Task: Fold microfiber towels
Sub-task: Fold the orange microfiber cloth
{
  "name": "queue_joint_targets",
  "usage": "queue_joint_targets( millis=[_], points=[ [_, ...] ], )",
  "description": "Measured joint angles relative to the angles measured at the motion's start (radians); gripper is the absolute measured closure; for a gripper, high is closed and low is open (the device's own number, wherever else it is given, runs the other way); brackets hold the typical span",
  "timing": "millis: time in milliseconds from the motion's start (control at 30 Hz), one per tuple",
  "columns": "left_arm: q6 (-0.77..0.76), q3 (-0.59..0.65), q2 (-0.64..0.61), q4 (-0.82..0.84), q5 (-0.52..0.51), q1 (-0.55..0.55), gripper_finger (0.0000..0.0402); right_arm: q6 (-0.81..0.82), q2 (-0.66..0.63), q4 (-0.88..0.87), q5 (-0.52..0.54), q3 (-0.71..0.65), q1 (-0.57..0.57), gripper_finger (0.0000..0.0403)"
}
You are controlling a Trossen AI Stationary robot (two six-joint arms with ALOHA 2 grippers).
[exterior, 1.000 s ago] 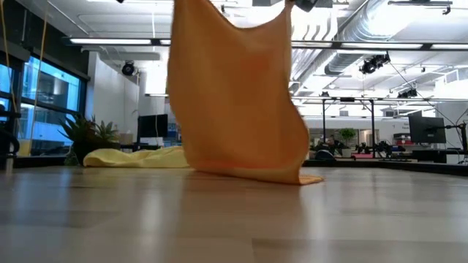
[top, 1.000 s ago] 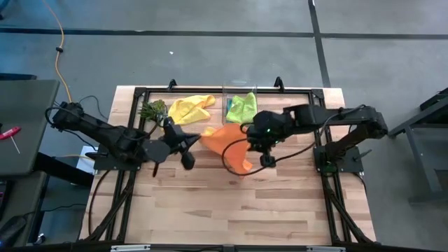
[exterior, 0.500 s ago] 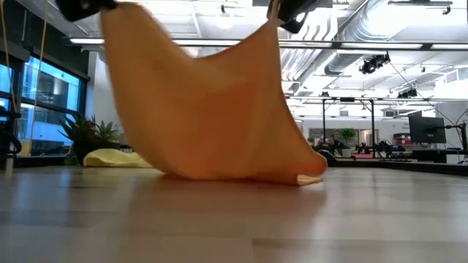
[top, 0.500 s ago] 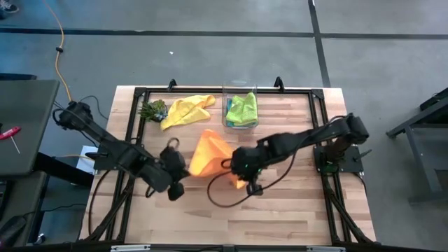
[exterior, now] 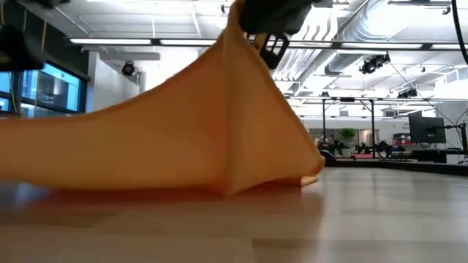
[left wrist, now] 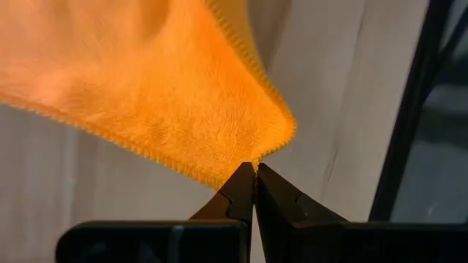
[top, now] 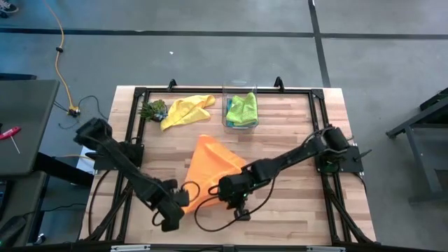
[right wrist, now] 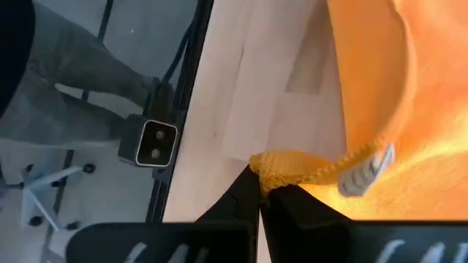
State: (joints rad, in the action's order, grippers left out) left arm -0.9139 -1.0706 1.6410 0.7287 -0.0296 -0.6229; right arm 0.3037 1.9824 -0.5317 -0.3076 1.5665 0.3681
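A soft orange microfiber towel is seen stretched over the middle of the pale wooden table, its far edge resting on the boards and its near corners lifted. One near corner is pinched in the left gripper, at about 7 o'clock from the table's centre; in the left wrist view the fingers are pressed together on the stitched corner of the cloth. The other near corner is clamped by the right gripper, at about 6 o'clock, with the fingers closed on a bunched hem carrying a small white label.

At about 11 o'clock a crumpled yellow microfiber towel is laid beside a small green leafy clump. At 12 o'clock a lime green microfiber towel is held inside a clear plastic box.
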Motion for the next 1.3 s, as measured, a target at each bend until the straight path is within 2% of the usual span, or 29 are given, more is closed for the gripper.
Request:
queue_joint_targets(
  millis=[233, 600, 733, 867, 1133, 1300],
  points=[
    [0.008, 0.000, 0.090, -0.085, 0.091, -0.042, 0.0402, 0.075, 0.078, 0.053, -0.111, 0.000, 0.027, 0.0403],
    [0.129, 0.000, 0.093, -0.095, 0.096, -0.035, 0.0400, 0.229, 0.141, 0.093, -0.137, 0.000, 0.088, 0.0403],
    [0.174, 0.000, 0.093, -0.101, 0.098, -0.019, 0.0381, 0.290, 0.141, 0.120, -0.139, 0.000, 0.103, 0.0398],
    [0.205, 0.000, 0.093, -0.101, 0.109, -0.003, 0.0345, 0.367, 0.140, 0.150, -0.162, 0.000, 0.116, 0.0358],
    [0.211, 0.000, 0.093, -0.039, 0.174, 0.002, 0.0269, 0.396, 0.140, 0.109, -0.172, 0.000, 0.124, 0.0223],
    [0.223, 0.001, 0.060, 0.064, 0.164, -0.030, 0.0239, 0.377, 0.138, 0.063, -0.194, 0.000, 0.123, 0.0185]
  ],
)
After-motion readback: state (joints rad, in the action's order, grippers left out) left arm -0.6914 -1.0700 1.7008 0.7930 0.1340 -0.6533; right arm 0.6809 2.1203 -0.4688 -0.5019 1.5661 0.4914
